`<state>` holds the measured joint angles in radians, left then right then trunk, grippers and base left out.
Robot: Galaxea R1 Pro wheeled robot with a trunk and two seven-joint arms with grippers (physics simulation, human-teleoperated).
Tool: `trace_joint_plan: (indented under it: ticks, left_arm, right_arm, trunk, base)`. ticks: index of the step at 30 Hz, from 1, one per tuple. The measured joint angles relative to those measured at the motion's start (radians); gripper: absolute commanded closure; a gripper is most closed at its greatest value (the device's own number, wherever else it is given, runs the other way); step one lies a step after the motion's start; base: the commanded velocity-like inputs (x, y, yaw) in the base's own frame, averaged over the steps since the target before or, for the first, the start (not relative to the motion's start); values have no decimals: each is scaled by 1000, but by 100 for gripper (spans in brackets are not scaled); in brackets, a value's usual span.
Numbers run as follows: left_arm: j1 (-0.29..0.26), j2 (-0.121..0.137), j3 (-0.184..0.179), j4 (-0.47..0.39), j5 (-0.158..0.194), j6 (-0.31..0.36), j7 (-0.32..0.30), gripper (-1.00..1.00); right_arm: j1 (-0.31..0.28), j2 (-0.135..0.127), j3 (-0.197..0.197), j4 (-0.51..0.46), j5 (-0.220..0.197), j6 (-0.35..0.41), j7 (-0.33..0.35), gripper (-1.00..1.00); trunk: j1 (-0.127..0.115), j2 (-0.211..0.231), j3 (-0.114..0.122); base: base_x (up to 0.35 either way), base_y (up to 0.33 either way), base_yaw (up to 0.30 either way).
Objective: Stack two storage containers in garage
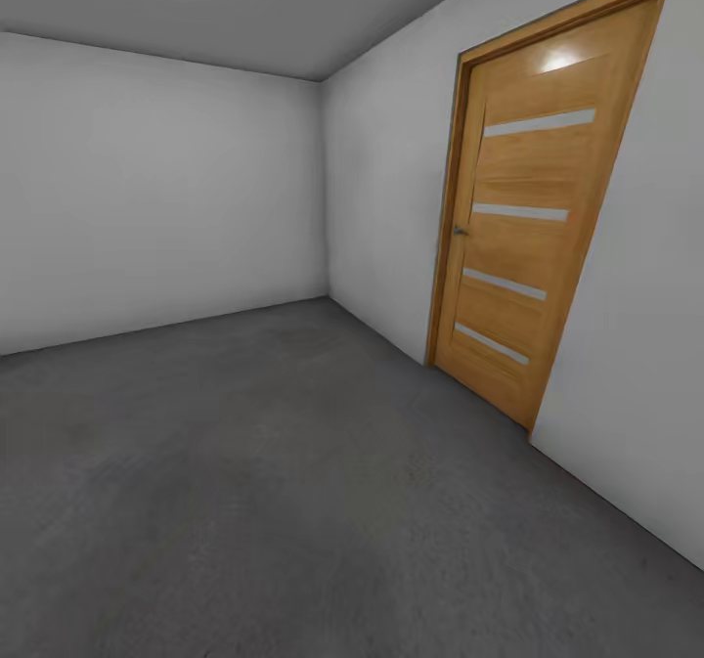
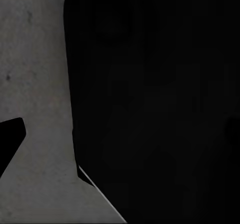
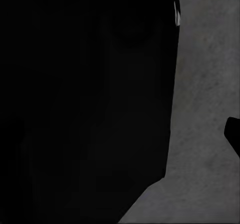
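Note:
I am in the garage, facing a corner of it. Its dark grey concrete floor (image 1: 293, 502) spreads across the lower half of the head view. The two storage containers and the living room are out of view. In the left wrist view a dark bulk (image 2: 160, 104) of the robot covers most of the picture, with a black tip (image 2: 9, 144) at the edge over the concrete floor (image 2: 40, 84). The right wrist view likewise has a dark bulk (image 3: 85, 94), a black tip (image 3: 234, 136) and the mottled floor (image 3: 205, 109). Neither tip tells me how the jaws stand.
An orange-brown wooden door (image 1: 528, 238) with glass slits stands shut in the right wall (image 1: 391, 198). A plain white back wall (image 1: 156, 189) closes the room ahead, under a grey ceiling (image 1: 244, 3). Bare concrete stretches ahead to both walls.

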<state>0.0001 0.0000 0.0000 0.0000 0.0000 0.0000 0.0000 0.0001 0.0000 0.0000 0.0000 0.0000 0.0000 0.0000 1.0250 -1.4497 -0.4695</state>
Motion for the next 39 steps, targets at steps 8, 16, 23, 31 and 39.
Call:
trace_joint_plan:
  ticks: [8, 16, 23, 31, 39]
  left_arm:
    - [-2, 8, -1, -23, 1, -9, 1, -100]
    - [-1, 9, -1, -30, 1, -10, 1, -100]
    - [-1, 9, -1, -30, 1, -10, 1, -100]
    - [-1, 9, 0, -30, 2, -10, 1, -100]
    - [-1, 5, 0, -33, 4, -7, -1, -100]
  right_arm:
    - [0, 2, 41, -7, -8, -11, -1, -100]
    - [0, 2, 82, -7, -45, -20, 1, -100]
    - [0, 2, 122, -7, -47, -21, 1, -100]
    - [-1, 1, 168, -7, -47, -21, 1, -100]
    - [-1, 0, 478, -7, -47, -21, 1, -100]
  trunk:
    - [0, 0, 0]
    - [0, 0, 0]
    - [0, 0, 0]
    - [0, 0, 0]
    - [0, 0, 0]
  base:
    - [0, 0, 0]
    - [0, 0, 0]
    - [0, 0, 0]
    - [0, 0, 0]
    - [94, 0, 0]
